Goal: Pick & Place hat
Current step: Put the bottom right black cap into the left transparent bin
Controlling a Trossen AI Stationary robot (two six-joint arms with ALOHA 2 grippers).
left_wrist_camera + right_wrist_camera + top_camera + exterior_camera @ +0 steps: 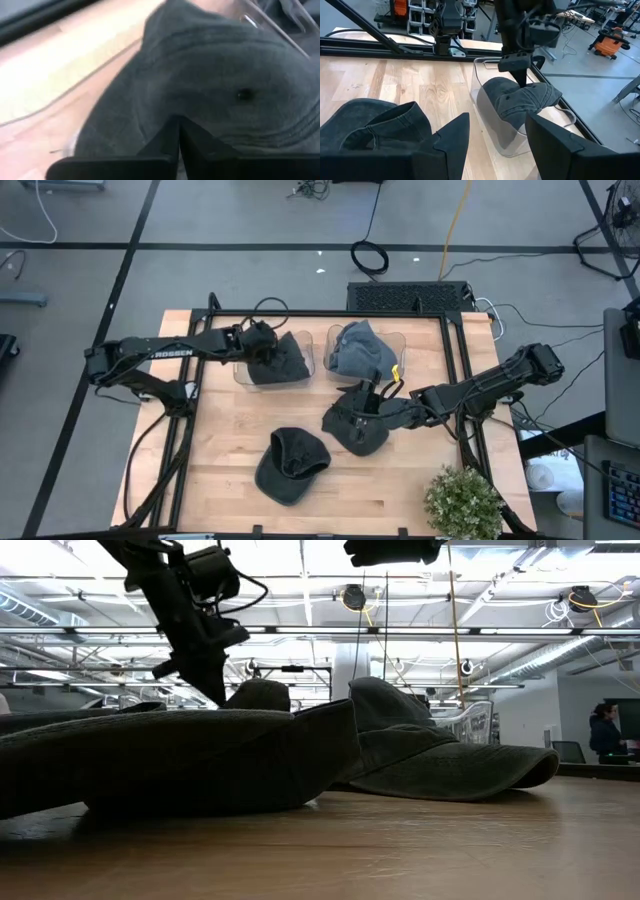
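Note:
A dark grey hat (pixel 280 360) lies in the left clear bin (pixel 240 372) at the table's far side, one part draped over the bin's rim (pixel 555 95). My left gripper (pixel 262 340) stands over it, shut on its cloth. A second dark hat (pixel 352 428) rests on the table right of centre. My right gripper (pixel 495 130) is open above that hat's far left part, and I cannot tell whether it touches. A third dark hat (pixel 290 465) lies nearer the near edge. A blue-grey hat (pixel 360 350) fills the right bin (pixel 402 340). My left gripper pinches a small bit of the hat's crown cloth (pixel 165 112) between its shut fingertips (pixel 521 80). It comes from above, pointing down. The hat rests in the bin and sags over the rim, with the cloth slack.
A potted plant (pixel 462 500) stands at the table's near right corner. Black frame rails (pixel 460 370) run along the table's sides. Bare wood (pixel 220 430) lies between the bins and the near left edge. A person (pixel 605 730) stands far off in the room.

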